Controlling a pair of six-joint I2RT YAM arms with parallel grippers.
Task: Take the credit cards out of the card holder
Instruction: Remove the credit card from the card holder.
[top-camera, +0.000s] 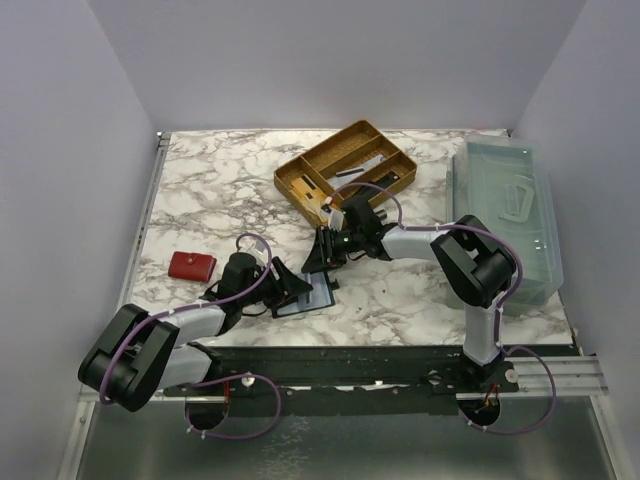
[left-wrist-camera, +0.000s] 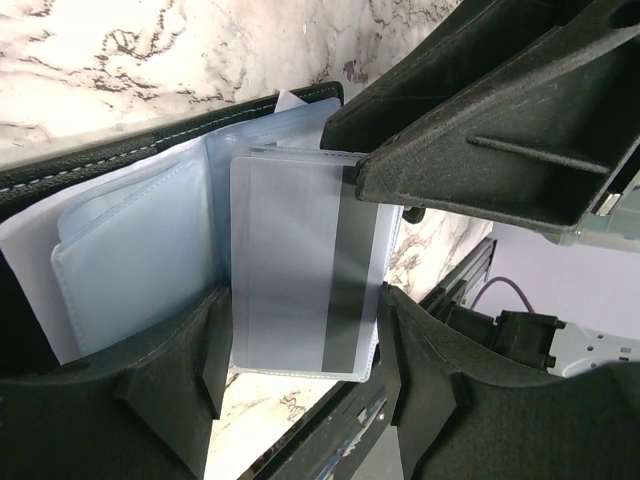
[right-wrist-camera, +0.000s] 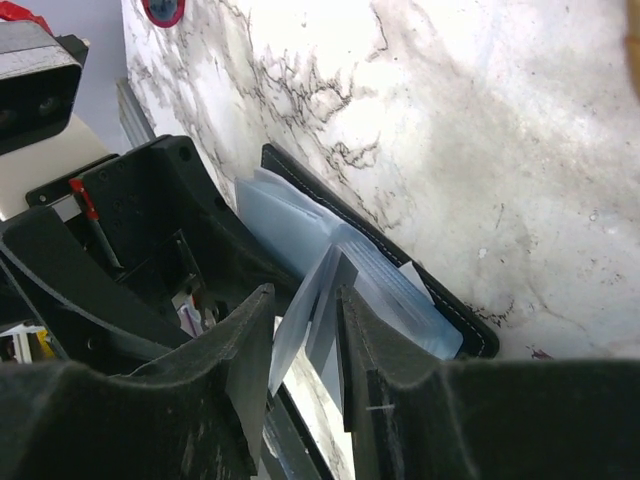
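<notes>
A red pouch (top-camera: 191, 265) lies shut on the marble worktop (top-camera: 220, 180), well left of the left claw (left-wrist-camera: 305, 300). That claw stands wide over the open black card holder (left-wrist-camera: 120, 160). A clear sleeve (left-wrist-camera: 300, 165) lies between its fingers (left-wrist-camera: 180, 380), its edges right at them; whether they pinch it cannot be told. Inside the sleeve sits a pale grey credit card (left-wrist-camera: 290, 290) with a dark stripe. To its left are more pale blue pockets (left-wrist-camera: 130, 270), still in the holder. The right claw (right-wrist-camera: 305, 300) is narrow, its fingers (right-wrist-camera: 240, 350) closing on the sleeve's top edge. Beyond the right claw a gold tray (top-camera: 300, 185) holds small dark things in its compartments, too small to name. Farther right stands a clear lidded box (top-camera: 505, 215); what is in it cannot be made out.
</notes>
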